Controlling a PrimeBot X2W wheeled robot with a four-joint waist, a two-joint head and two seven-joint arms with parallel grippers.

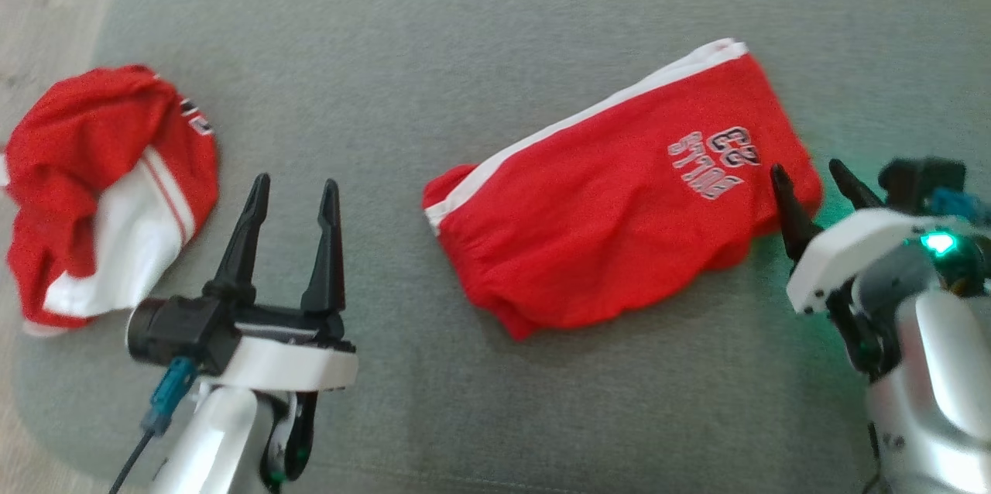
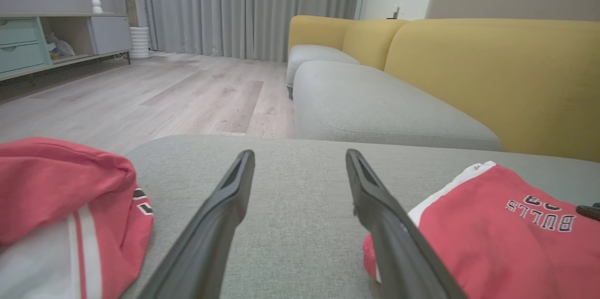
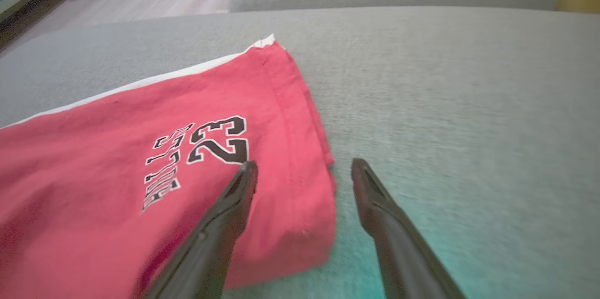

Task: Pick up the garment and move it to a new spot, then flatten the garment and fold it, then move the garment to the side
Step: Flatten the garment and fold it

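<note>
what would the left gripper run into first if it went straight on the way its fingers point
Likely only bare grey cushion: the open left gripper aims into the gap between the crumpled red garment and the folded red shorts, touching neither. How low the fingers ride over it is unclear.

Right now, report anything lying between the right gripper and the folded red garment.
Nothing visible does. The right gripper stands open at the hem of the folded red garment: one finger over the cloth, the other over bare grey cushion. The crumpled red garment lies far off, beyond the left gripper.
</note>
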